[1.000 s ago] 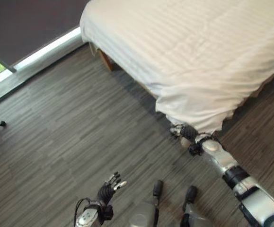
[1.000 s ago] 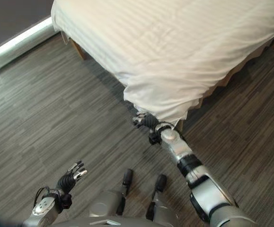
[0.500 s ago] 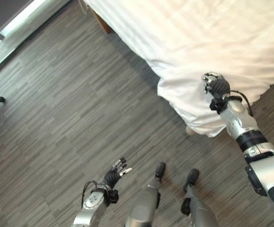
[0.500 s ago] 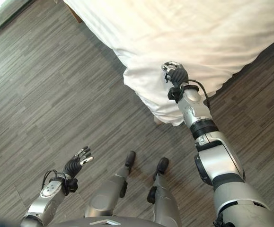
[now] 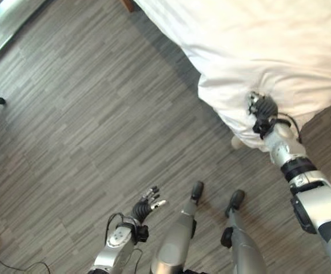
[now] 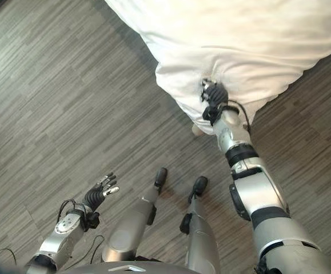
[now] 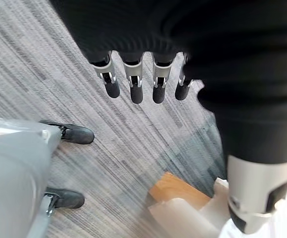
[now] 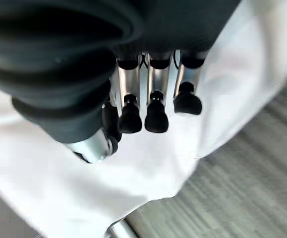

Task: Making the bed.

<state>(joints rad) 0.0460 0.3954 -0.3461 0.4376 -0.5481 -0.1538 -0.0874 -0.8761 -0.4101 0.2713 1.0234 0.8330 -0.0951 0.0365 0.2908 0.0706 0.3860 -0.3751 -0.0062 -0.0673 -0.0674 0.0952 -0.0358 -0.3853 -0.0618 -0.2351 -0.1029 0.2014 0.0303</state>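
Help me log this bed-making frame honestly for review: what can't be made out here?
- Grip: the right hand is at the white duvet corner; whether cloth sits between its curled fingers is unclear in the right wrist view.
- Bed frame: under the duvet, just a leg shows.
- Bed's far end: cut off by the eye views' top edge.
- Left hand: open over the floor.

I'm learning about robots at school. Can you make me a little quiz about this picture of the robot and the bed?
1. True or false: the right hand is at the corner of the white quilted bed cover.
2. The left hand hangs over: A) grey wood-look plank floor B) a pillow C) a rug
3. Fill in: the left hand's fingers are ____ (straight/curled).

Key: 1 true; 2 A; 3 straight.
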